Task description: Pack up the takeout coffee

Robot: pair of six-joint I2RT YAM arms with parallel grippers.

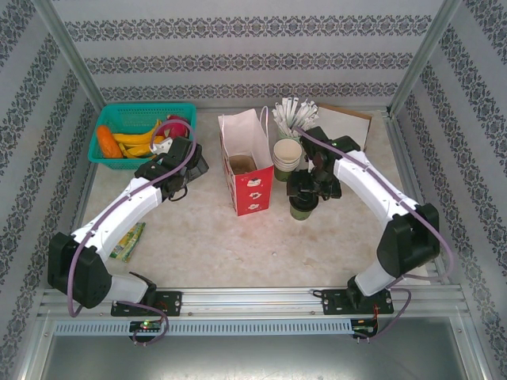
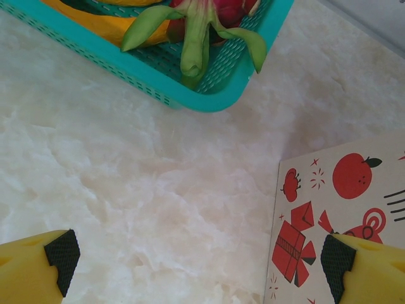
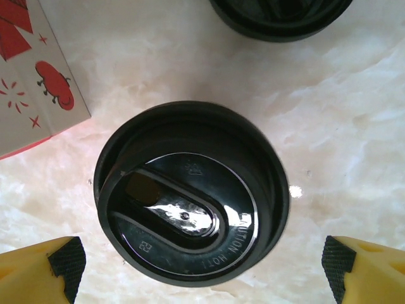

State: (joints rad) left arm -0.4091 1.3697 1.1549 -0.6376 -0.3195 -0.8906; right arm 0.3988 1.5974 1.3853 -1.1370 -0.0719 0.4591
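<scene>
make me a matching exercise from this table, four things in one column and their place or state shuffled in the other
Things
1. takeout coffee
2. gift bag
3. teal basket
4. stacked paper cups

Place or state
a. far left corner, holds fruit
b. lidded in black, near the bag's front right corner
c. stands open in the middle of the table
d. lidless, beside the bag's right wall

Pairs: 1-b, 2-c, 3-a, 4-d
</scene>
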